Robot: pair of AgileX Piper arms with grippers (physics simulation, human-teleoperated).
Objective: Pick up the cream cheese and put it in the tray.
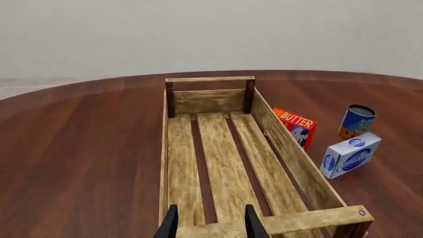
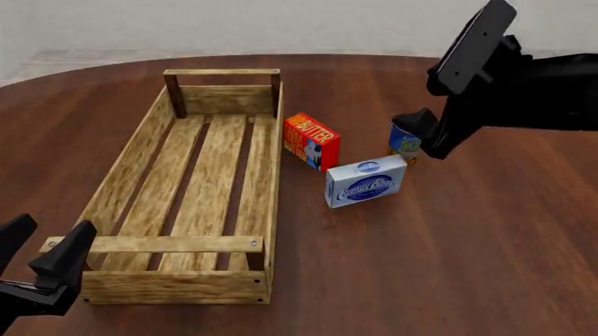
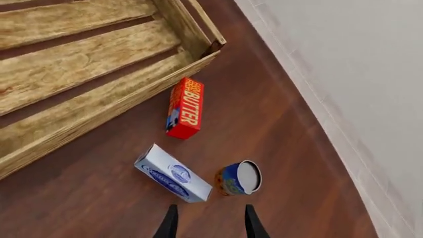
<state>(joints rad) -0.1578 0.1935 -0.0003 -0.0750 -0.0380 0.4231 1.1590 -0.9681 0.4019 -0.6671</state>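
Tray (image 2: 140, 157) sits left of centre on the round brown table (image 2: 486, 238), long axis running toward the far edge. Nothing lies on its slatted floor.

Cream cheese (image 2: 365, 181) stands on the table right of the tray, apart from it, near mid-table. Dark blue oval label faces the near edge; white script, seems to read "Cream Cheese". In the right wrist view the box (image 3: 173, 173) lies just ahead of the fingertips.

Butter box (image 2: 311, 140) stands between tray and cream cheese, close beside the tray's right wall; "BUTTER" in white on red. Can (image 2: 405, 142) just beyond the cream cheese, lettering too small to read.

Right gripper (image 3: 208, 220) hangs above the can, fingers parted, holding nothing. Left gripper (image 2: 38, 255) open too, empty, at the tray's near-left corner by the near edge.
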